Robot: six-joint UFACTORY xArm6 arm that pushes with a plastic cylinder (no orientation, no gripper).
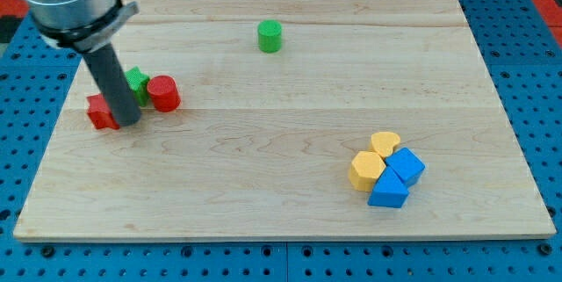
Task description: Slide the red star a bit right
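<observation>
The red star (100,112) lies at the view's left on the wooden board (281,97), partly hidden behind my rod. My tip (128,122) touches the board at the star's right edge. A green star (136,83) sits just above the tip, also partly hidden by the rod. A red cylinder (163,93) stands to the right of the green star, close to it.
A green cylinder (270,36) stands near the view's top centre. At the lower right is a tight cluster: a yellow heart (385,143), a yellow hexagon (366,169), a blue cube-like block (406,166) and a blue triangle (388,193).
</observation>
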